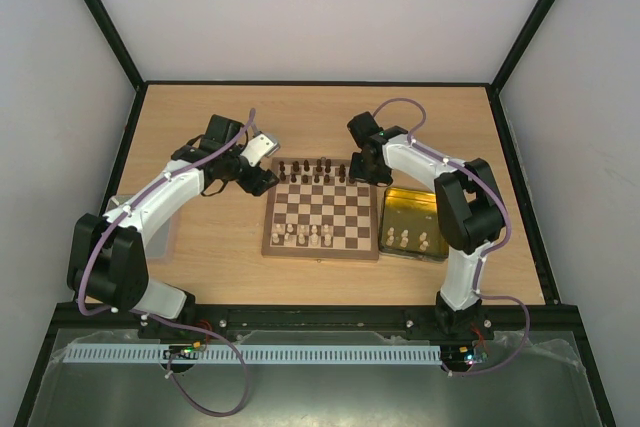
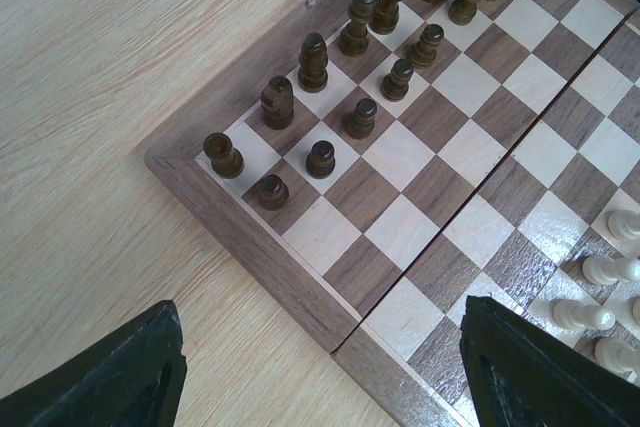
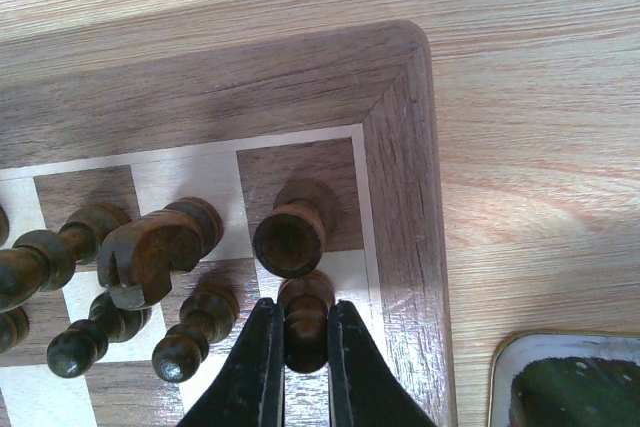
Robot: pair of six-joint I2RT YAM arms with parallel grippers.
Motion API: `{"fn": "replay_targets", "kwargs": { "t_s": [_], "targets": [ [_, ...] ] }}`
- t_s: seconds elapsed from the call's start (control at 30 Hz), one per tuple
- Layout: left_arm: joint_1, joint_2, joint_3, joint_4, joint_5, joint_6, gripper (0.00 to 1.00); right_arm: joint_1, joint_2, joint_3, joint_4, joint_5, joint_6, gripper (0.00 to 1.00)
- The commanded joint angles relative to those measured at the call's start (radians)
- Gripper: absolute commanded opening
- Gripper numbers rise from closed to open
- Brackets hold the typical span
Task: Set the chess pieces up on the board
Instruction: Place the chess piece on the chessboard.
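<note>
The board lies at mid-table with dark pieces along its far rows and several cream pieces on its near rows. My right gripper is shut on a dark pawn over the board's far right corner, just in front of a dark rook. A dark knight stands to its left. My left gripper is open and empty, hovering over the board's left edge. Dark pieces stand beyond it; cream pieces show at right.
A shiny gold tray holding several cream pieces sits right of the board; its corner shows in the right wrist view. A grey tray lies under the left arm. The wooden table surrounds the board.
</note>
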Motion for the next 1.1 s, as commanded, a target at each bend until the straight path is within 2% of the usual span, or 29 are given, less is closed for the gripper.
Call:
{"fn": "replay_targets", "kwargs": {
  "t_s": [0.0,0.13,0.63,0.97,1.07],
  "targets": [
    [-0.001,-0.014,-0.003,-0.008,0.025,0.008,0.76,0.007,-0.002,-0.008,-0.015,0.025,0.013,0.03],
    [-0.001,-0.016,-0.004,-0.008,0.025,0.009,0.76,0.007,-0.003,-0.010,-0.018,0.024,0.012,0.04],
    [-0.002,-0.016,-0.005,-0.004,0.022,0.009,0.76,0.007,-0.018,-0.009,-0.027,-0.004,0.011,0.16],
    [-0.002,-0.020,-0.007,0.000,0.024,0.012,0.76,0.007,-0.060,-0.009,-0.047,0.017,0.008,0.19],
    [-0.001,-0.023,-0.010,-0.007,0.059,0.029,0.72,0.007,-0.090,-0.017,-0.056,0.032,0.005,0.19]
  ]
}}
